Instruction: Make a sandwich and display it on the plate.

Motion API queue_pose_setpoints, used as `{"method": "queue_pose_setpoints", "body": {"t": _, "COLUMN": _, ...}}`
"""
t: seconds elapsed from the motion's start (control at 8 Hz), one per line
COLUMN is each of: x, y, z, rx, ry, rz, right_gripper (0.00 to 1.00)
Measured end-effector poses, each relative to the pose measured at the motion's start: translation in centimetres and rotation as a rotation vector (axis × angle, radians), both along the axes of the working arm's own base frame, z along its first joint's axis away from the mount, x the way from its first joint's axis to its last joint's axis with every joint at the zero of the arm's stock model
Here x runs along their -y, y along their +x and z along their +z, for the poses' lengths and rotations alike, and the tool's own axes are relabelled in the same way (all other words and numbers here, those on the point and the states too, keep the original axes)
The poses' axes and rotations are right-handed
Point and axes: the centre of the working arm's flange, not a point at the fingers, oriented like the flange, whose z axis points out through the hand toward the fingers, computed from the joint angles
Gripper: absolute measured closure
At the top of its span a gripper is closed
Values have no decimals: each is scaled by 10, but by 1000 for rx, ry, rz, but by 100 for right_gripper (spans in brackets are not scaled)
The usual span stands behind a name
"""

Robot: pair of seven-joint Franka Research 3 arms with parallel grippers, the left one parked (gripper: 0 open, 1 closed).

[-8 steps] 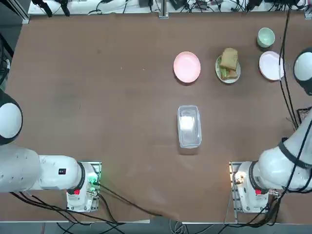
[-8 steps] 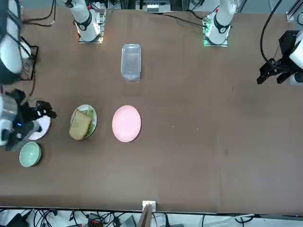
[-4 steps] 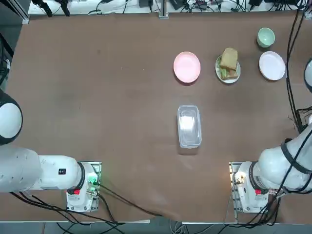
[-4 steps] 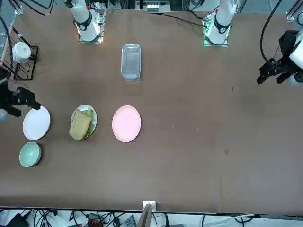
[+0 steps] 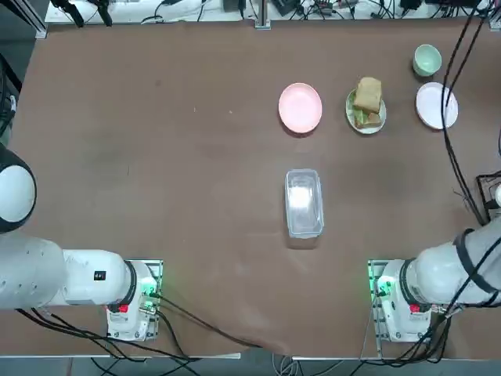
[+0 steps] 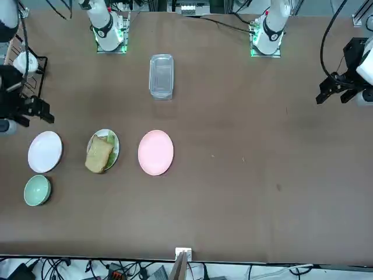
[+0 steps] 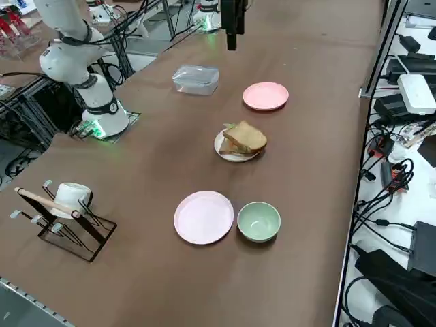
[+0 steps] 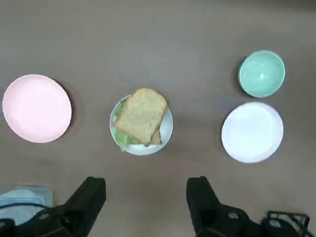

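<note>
Top view: sandwich (image 5: 367, 100) sits on the plate (image 5: 351, 112), far right of table, between pink plate (image 5: 300, 107) and second white plate (image 5: 436, 106). Front view: right gripper (image 6: 32, 110) raised near the table's edge. Wrist view: fingers (image 8: 202, 197) spread wide, nothing between them.

Even overhead light, soft short shadows, sharp focus, wrist view softer

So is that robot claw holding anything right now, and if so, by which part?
No. The right gripper is open and empty, raised above the table. The sandwich sits untouched on its white plate.
</note>
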Motion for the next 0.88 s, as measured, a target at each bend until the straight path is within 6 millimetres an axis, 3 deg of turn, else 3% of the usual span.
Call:
{"method": "queue_pose_setpoints", "body": {"t": 0.38, "x": 7, "y": -42, "z": 0, "rx": 24, "ry": 24, "rz": -22, "right_gripper": 0}}
{"method": "queue_pose_setpoints", "body": {"t": 0.88, "x": -14, "y": -60, "z": 15, "rx": 52, "ry": 32, "rz": -16, "right_gripper": 0}}
